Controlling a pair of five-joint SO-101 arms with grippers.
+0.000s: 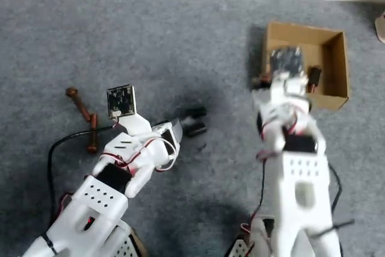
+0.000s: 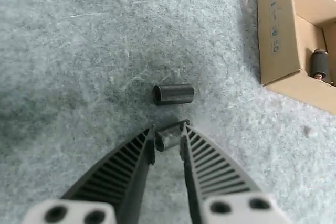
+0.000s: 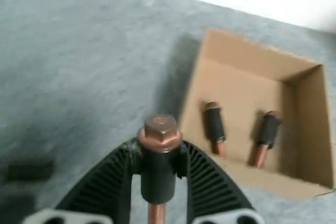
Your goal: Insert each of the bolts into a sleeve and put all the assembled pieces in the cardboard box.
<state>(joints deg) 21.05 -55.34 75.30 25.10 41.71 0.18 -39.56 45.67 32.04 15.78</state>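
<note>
We count two assembled pieces (image 3: pixel 214 124) in cardboard box (image 3: pixel 239 77); right pincer (image 3: pixel 157 153) grips third piece (image 3: pixel 157 182), left pincer (image 2: pixel 168 132) holds nothing; two bolts (image 1: pixel 83 108) remain.

Blue printed marks (image 2: pixel 274 45) run down an outer side wall of the cardboard box (image 2: pixel 287 59), seen from the left wrist cam; chars too small to read. No other legible text or nos.

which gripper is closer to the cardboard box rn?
Right. The right gripper, shut on a sleeved bolt, hangs at the cardboard box edge; the left gripper is farther off on the carpet, part open and empty.
</note>
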